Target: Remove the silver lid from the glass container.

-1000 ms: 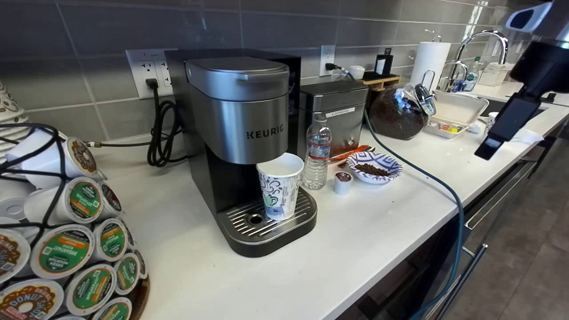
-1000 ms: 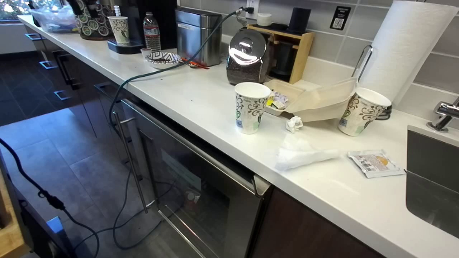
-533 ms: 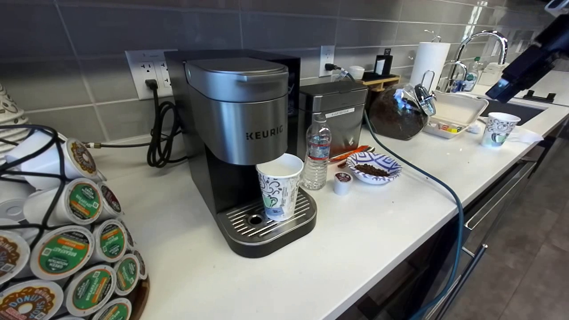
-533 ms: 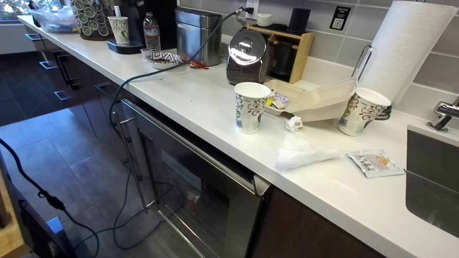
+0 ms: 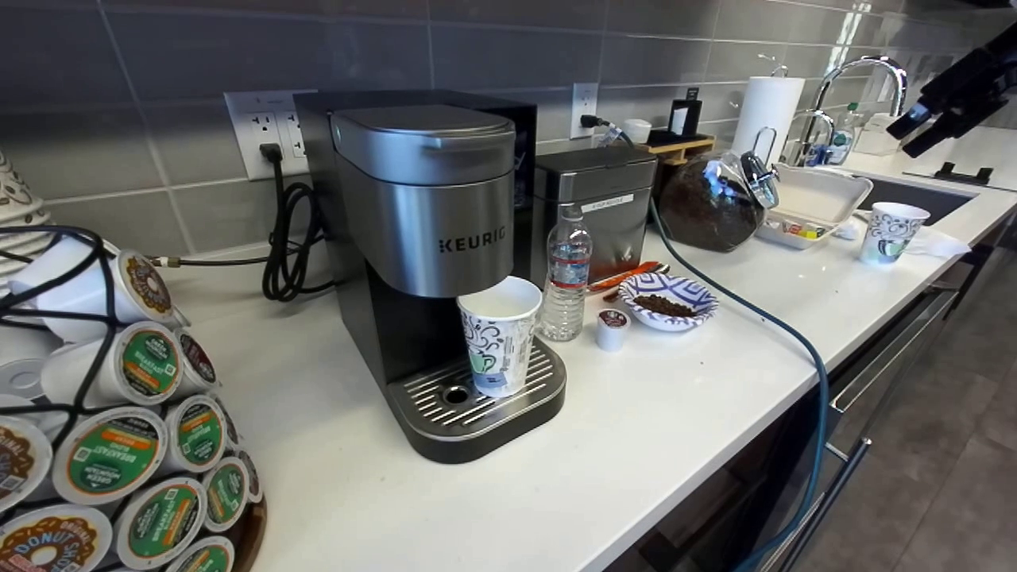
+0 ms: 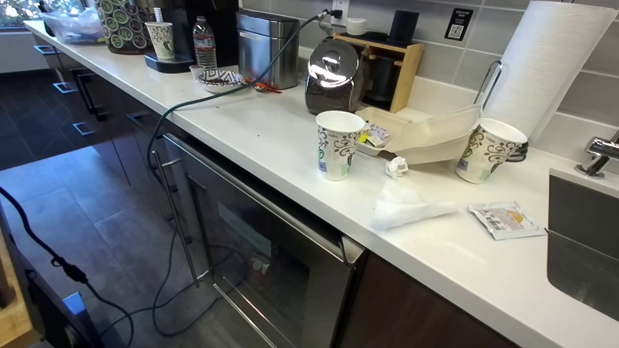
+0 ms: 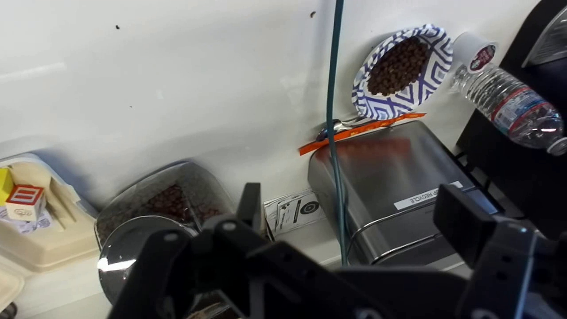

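Filling the left edge of an exterior view, at least ten K-Cup pods (image 5: 111,457) are piled in tiers on the white desk (image 5: 342,485). Beside them stands one Keurig coffee maker (image 5: 445,230), with one upright patterned paper cup (image 5: 502,342) on its drip tray (image 5: 469,429). Next come one clear plastic water bottle (image 5: 566,278) and, behind it, one stainless steel bin (image 5: 596,210) marked RECYCLE. One loose pod (image 5: 612,330) sits label up just beside one blue-and-white bowl (image 5: 669,284); the brown pieces (image 5: 663,304) in the bowl are probably coffee beans. One orange strip (image 5: 624,274) lies between bin and bowl, and one teal cable (image 5: 824,421) runs over the desk's front edge.

Farther right, one glass jar (image 5: 703,210) with dark contents rests near the bin. Its one silver lid (image 5: 760,181) is on, covering the slanted mouth. Then come one paper towel roll (image 5: 769,111) and one takeout clamshell (image 5: 822,195), its cover raised. A second paper cup (image 5: 891,234) stands near the sink (image 5: 926,202); a third (image 6: 491,150) shows in an exterior view, beside the clamshell.

Rightmost, the one pincer (image 5: 903,137) hangs in the air, apart from the lid. Its two fingers (image 7: 252,206) are spread wide and grip nothing; in the wrist view it hides part of the lid.
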